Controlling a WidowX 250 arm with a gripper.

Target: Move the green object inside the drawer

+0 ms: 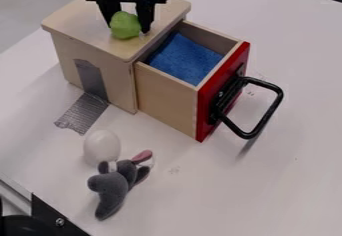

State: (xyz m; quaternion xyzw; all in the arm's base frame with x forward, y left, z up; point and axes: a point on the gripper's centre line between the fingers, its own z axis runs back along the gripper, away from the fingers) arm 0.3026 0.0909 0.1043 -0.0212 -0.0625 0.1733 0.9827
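Green lump (pixel 125 24) pinched in black gripper (pixel 129 26) at 11 o'clock, over top of wooden cabinet (pixel 80 20), outside drawer. From left: silver tape (pixel 83 114) at 9 o'clock; white egg-shaped object (pixel 102 146) at 8; gray plush toy (pixel 115 184) at 7; open wooden drawer (pixel 165 99), blue cloth (pixel 186 59) inside, red front (pixel 206 115); black handle (pixel 269 115) at 3.
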